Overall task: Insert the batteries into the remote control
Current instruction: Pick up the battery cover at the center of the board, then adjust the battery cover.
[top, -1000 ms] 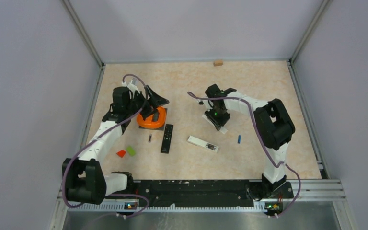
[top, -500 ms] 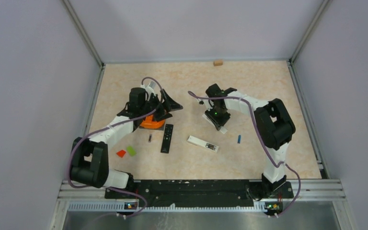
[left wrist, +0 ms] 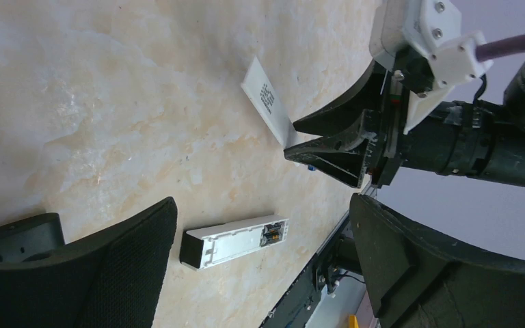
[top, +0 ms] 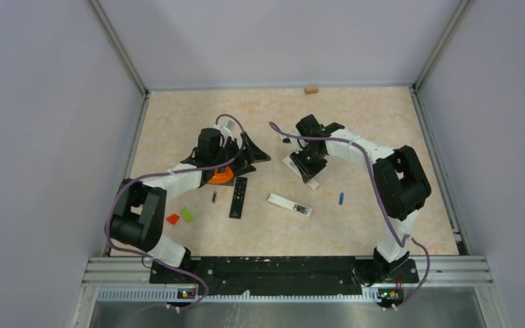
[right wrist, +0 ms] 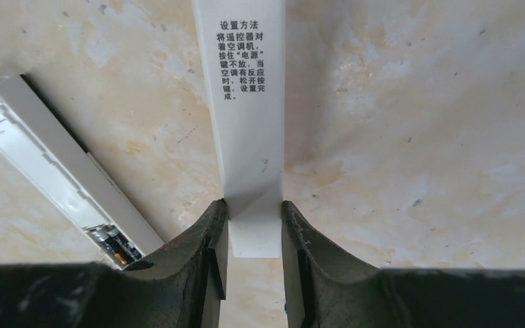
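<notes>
- The left arm has swung away from the orange disc-shaped thing (top: 220,175) toward the middle of the table. The left gripper (top: 254,154) now points at the right one. The right arm has only nudged a little, taking its white strip with it.
- The right gripper (right wrist: 254,208) is pinched narrow on the battery cover (right wrist: 249,102), the flat white strip with printed Chinese text. It grips one short end, and the rest of the cover sticks straight out ahead of the jaws. My guess is it's held there for the left gripper to take. I can't tell if the far end touches the table.
- The left jaws are spread as wide as they go, with nothing between them. In the left wrist view the white remote (left wrist: 232,240) lies just ahead of that gap, back side up and compartment open, but it looks like a lineup for grabbing the cover's free end.
- From the right jaws, the same remote sits off to the left, close but not touching.
- Two batteries are still loose on the table. A dark battery (top: 214,197) lies back behind the left jaws, beside the black remote (top: 238,197). A blue battery (top: 341,198) lies well off to the side of the right jaws. Neither is loaded yet.
- It looks like something's already in the compartment.
</notes>
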You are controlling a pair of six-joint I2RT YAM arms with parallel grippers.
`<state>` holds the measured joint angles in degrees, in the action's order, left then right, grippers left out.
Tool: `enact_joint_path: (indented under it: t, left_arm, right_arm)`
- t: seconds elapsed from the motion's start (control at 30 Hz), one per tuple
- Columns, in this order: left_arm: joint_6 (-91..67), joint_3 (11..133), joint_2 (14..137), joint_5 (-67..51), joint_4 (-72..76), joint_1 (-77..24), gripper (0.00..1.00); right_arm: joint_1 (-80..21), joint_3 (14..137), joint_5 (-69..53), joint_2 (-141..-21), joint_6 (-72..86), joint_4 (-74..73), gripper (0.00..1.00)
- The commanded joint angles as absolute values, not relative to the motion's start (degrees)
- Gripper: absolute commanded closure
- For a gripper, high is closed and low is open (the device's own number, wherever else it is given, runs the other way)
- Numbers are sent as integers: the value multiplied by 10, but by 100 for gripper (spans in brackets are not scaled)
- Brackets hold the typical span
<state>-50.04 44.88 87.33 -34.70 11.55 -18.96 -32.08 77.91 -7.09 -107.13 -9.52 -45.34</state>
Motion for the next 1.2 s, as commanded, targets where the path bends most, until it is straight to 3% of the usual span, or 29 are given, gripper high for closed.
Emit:
enact_joint_path:
  t: [0.0, 0.73, 0.9, 1.03, 1.17]
  left_arm:
    - [-516, 443, 899, -344, 184, -202, 1]
    - [-624, 475, 1051, -394, 344, -234, 23]
    - [-625, 476, 1057, -395, 347, -234, 38]
    - [-625, 477, 1061, -401, 345, -234, 59]
    - [-627, 479, 1061, -405, 346, -234, 73]
  right_arm:
    - [-318, 766, -116, -1031, -87, -432, 71]
    - [-338, 715, -227, -990, -95, -368, 71]
    - [-340, 719, -228, -998, -95, -368, 70]
    - [-342, 721, -232, -1002, -96, -366, 70]
    - [-343, 724, -234, -1007, -96, -364, 71]
